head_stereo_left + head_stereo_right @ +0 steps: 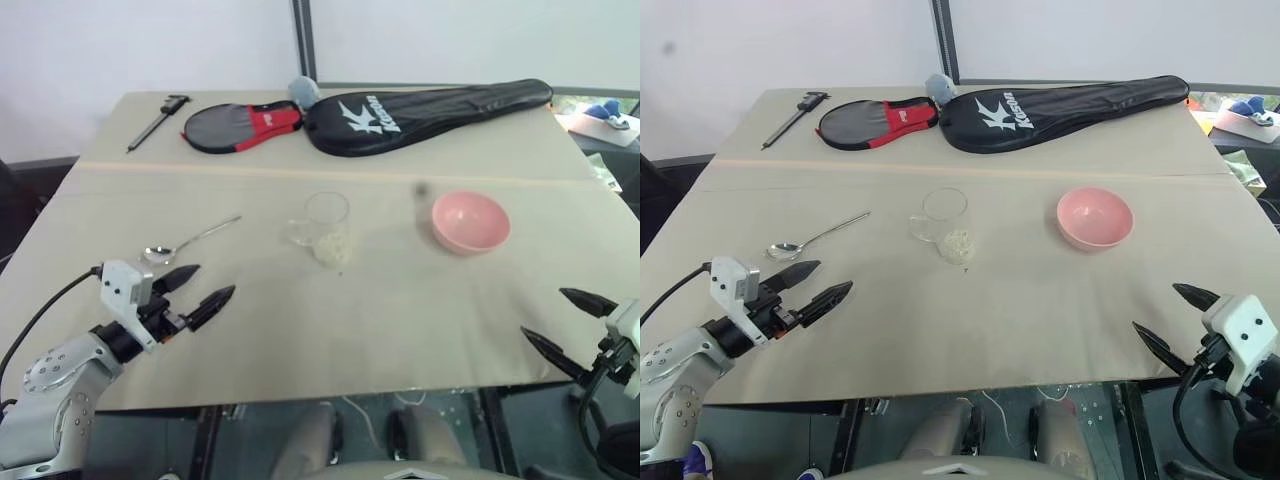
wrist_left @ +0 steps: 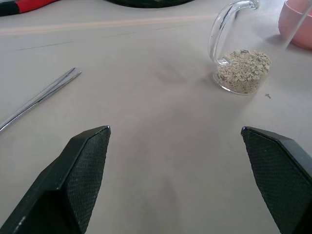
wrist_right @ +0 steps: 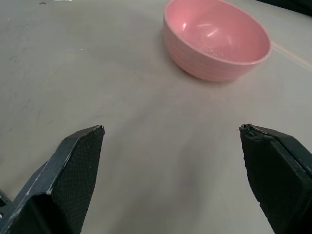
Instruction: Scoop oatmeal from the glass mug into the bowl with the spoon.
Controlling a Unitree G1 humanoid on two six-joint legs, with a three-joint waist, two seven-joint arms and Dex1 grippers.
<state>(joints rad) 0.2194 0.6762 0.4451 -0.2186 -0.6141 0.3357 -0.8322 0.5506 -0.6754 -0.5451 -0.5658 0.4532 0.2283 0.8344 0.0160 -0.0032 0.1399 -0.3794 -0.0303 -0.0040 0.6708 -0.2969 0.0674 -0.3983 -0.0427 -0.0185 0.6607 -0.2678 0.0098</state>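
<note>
The glass mug (image 1: 327, 212) stands upright mid-table, its handle toward my left, with the pale oatmeal (image 1: 332, 246) heaped in its bottom; the left wrist view shows the oatmeal (image 2: 243, 71) close up. To its right sits the pink bowl (image 1: 470, 222), which looks empty in the right wrist view (image 3: 217, 39). The silver spoon (image 1: 192, 239) lies flat left of the mug, scoop end toward me. My left gripper (image 1: 212, 282) hovers open just in front of the spoon, touching nothing. My right gripper (image 1: 545, 313) is open near the table's front right edge, short of the bowl.
At the table's (image 1: 400, 310) back lie a long black racket cover (image 1: 430, 115), a smaller red and black cover (image 1: 235, 125) and a black caliper (image 1: 158, 120). A pale seam crosses the tabletop behind the mug. The front edge runs near the right gripper.
</note>
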